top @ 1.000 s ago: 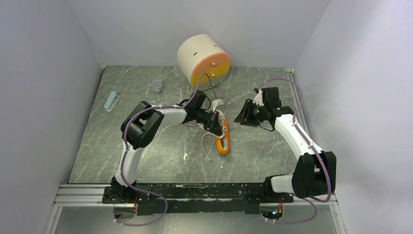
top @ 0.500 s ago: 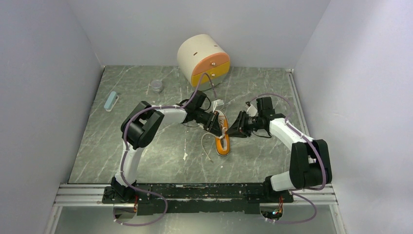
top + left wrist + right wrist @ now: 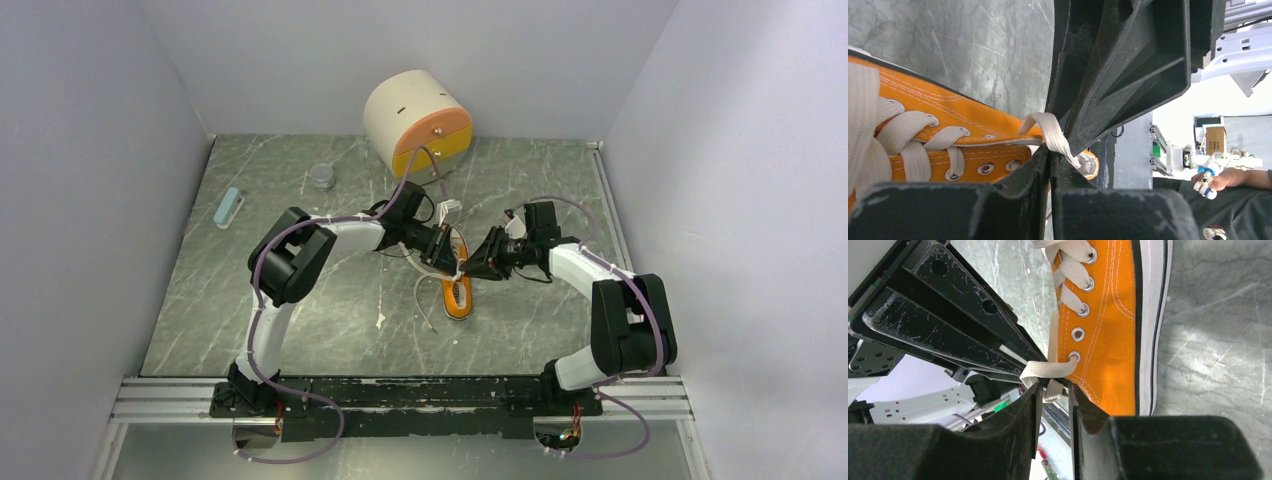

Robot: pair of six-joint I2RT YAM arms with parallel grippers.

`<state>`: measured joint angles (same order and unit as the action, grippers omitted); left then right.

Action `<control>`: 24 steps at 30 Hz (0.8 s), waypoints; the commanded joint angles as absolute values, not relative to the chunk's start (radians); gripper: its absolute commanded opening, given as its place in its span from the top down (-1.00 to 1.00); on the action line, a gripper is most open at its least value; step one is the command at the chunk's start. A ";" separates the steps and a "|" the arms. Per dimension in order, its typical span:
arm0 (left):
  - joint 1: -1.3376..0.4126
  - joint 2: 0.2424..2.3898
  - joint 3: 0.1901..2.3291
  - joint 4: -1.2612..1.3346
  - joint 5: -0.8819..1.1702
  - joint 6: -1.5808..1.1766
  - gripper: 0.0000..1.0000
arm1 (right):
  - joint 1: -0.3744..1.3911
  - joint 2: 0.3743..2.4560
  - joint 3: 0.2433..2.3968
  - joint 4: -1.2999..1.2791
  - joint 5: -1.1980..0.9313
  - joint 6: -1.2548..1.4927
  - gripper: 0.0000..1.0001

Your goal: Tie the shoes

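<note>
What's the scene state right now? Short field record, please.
shoe: orange sneaker, upright, untied
left gripper: shut on a white lace by the top eyelets
right gripper: lace between its fingers, grip unclear
loose lace: trailing beside sneaker, left arm's side

Cream drum (image 3: 415, 120), orange face, at far edge of marbled table (image 3: 300, 300); grey puck (image 3: 322, 177) and pale-blue bar (image 3: 230, 207) to left.
</note>
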<state>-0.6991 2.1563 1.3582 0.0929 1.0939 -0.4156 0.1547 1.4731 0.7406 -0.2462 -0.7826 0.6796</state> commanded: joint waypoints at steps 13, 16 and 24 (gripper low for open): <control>-0.713 2.104 1.354 0.179 1.123 -0.446 0.73 | 0.173 1.503 0.684 -0.033 -0.866 0.853 0.76; -0.713 2.091 1.339 0.192 1.109 -0.455 0.57 | 0.172 1.488 0.680 -0.068 -0.876 0.843 1.00; -0.611 1.896 1.196 0.060 0.934 -0.362 -0.17 | 0.174 1.401 0.722 -0.348 -0.727 0.687 1.00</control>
<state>-0.6659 2.0552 1.2598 0.0776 1.0080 -0.4034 0.1711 1.4281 0.7040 -0.2192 -0.7940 0.7650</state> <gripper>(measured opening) 0.521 0.008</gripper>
